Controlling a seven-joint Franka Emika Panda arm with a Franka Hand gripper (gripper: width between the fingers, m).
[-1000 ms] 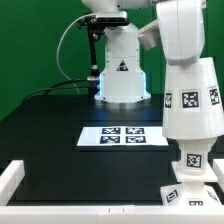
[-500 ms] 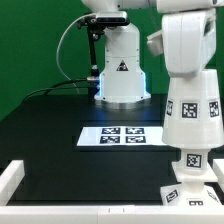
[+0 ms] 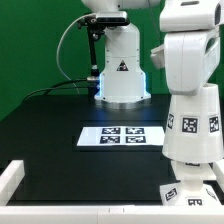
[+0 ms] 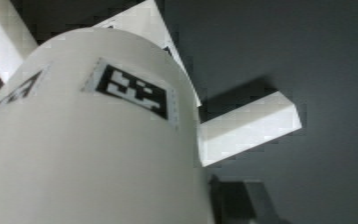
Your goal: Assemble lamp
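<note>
The large tapered white shade [image 3: 193, 122] hangs upright at the exterior view's right, under the white arm [image 3: 190, 45]. Its wide lower rim sits above the angular base [image 3: 188, 190] and hides only the upper part of the bulb. In the wrist view the shade [image 4: 105, 140] fills most of the picture, with a square tag on its wall. One dark finger [image 4: 240, 202] lies against its side; the other finger is hidden behind it. My gripper [image 4: 131, 205] is shut on the shade. It is hidden in the exterior view.
The marker board [image 3: 122, 135] lies flat on the black table at the middle. The white robot pedestal [image 3: 122, 75] with a triangle sticker stands behind it. A white rail [image 3: 10, 180] borders the table's front and left. A green backdrop is behind.
The shade has come down in my gripper. The bulb, visible below the shade's rim a second ago, is now partly covered by it.
</note>
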